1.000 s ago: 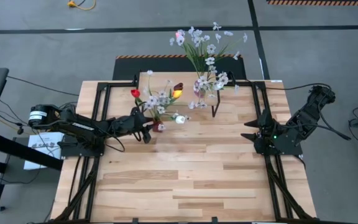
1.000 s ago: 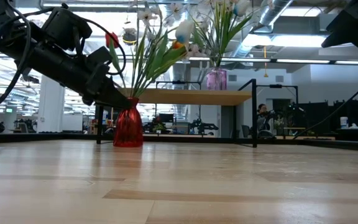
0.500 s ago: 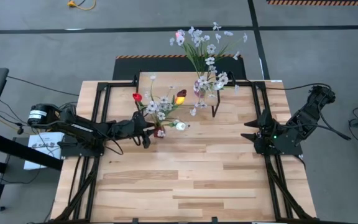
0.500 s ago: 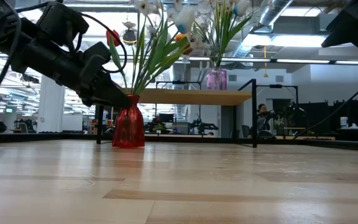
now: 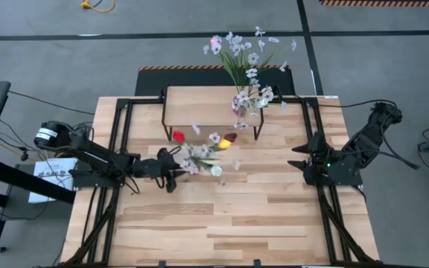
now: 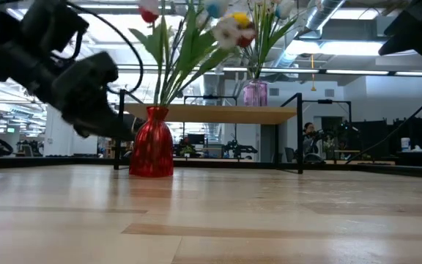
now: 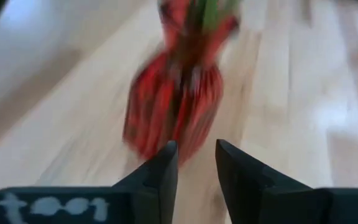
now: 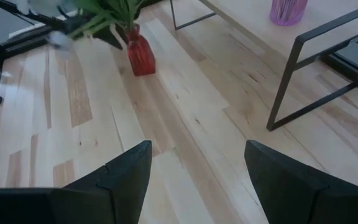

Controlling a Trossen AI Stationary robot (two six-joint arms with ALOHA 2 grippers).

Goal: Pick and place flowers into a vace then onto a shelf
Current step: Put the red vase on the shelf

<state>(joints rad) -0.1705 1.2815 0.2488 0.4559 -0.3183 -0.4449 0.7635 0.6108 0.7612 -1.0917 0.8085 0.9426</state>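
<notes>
Red glass vase (image 6: 152,141) stands upright on the slatted tabletop (image 5: 229,216), just in front of the shelf (image 5: 208,103) on its left-hand side, with a bunch of flowers (image 5: 203,151) already in it: tulip heads in red, yellow and dark red among small white blossoms. Left gripper (image 5: 171,164) sits just beside the vase's left, low by its body; the left wrist view shows its fingers (image 7: 160,174) narrowly parted with the vase ahead of the gap, not gripped. Further right, a second vase (image 6: 255,93), pale purple, already stands on the shelf holding white sprays. Right gripper (image 5: 298,155) waits well to the right of the shelf, claw spread wide and empty. Judged step: filling is done, and the red vase is due to go onto the shelf. Next move probably calls for a firm, level grip on the vase and a lift clear of the shelf edge, keeping the top-heavy stems from tipping it.
</notes>
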